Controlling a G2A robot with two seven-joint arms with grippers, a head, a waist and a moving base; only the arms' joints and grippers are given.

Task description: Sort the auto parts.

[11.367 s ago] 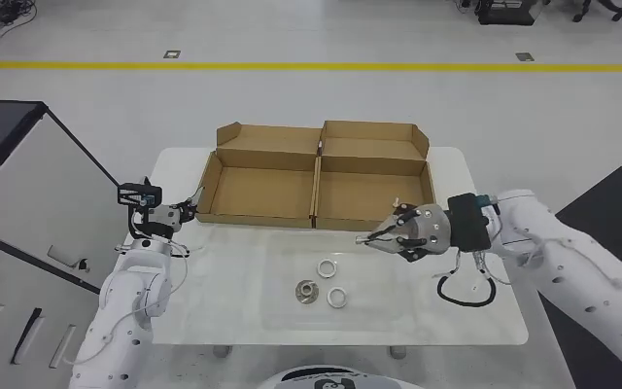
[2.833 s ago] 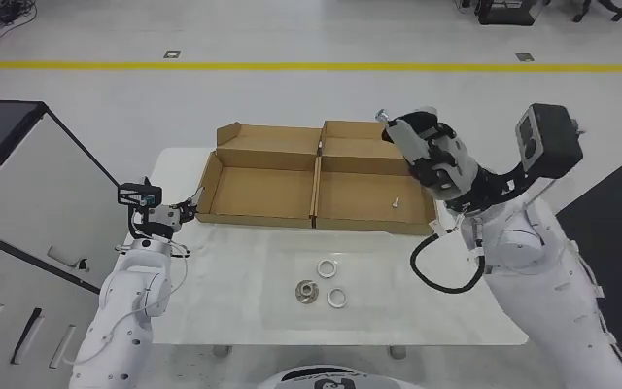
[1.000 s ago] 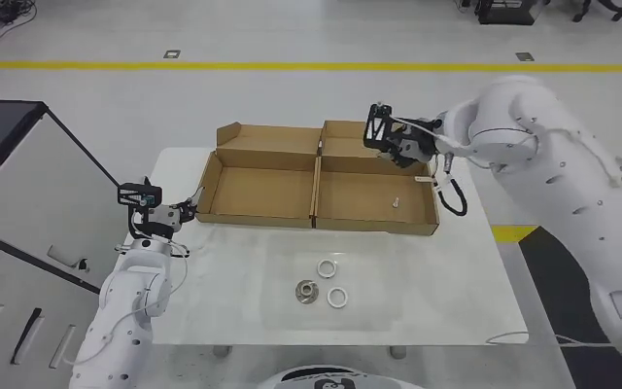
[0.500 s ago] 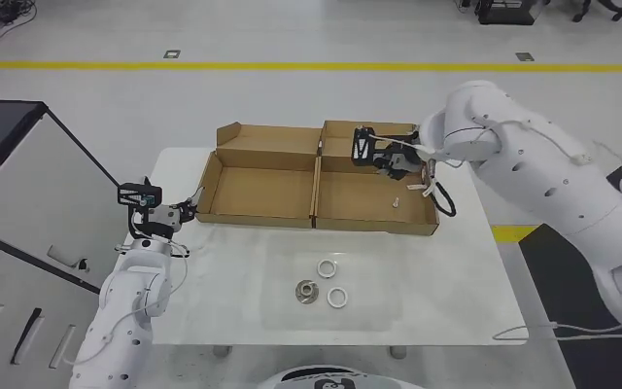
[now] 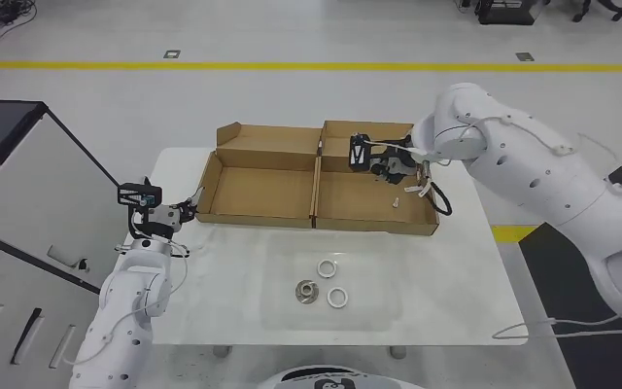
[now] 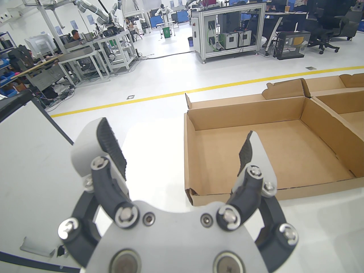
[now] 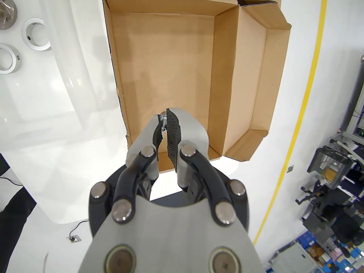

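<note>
Above the back of the right cardboard box hangs my right gripper, shut. Its pads pinch a small threaded bolt at the tips of the gripper. Another bolt lies on that box's floor. Two metal rings and a flanged hub rest in a clear plastic tray on the table in front of the boxes. The left gripper is open with nothing in it, just off the left box's outer corner.
The two open boxes stand side by side at the back of the white table, flaps up along their far sides. A pale panel with black edges stands off the table's left edge. A clear plastic tray surrounds the three loose parts.
The right arm has come down from a raised pose at the right and moved left over the back of the right box, gripper still shut. The left arm has not moved.
</note>
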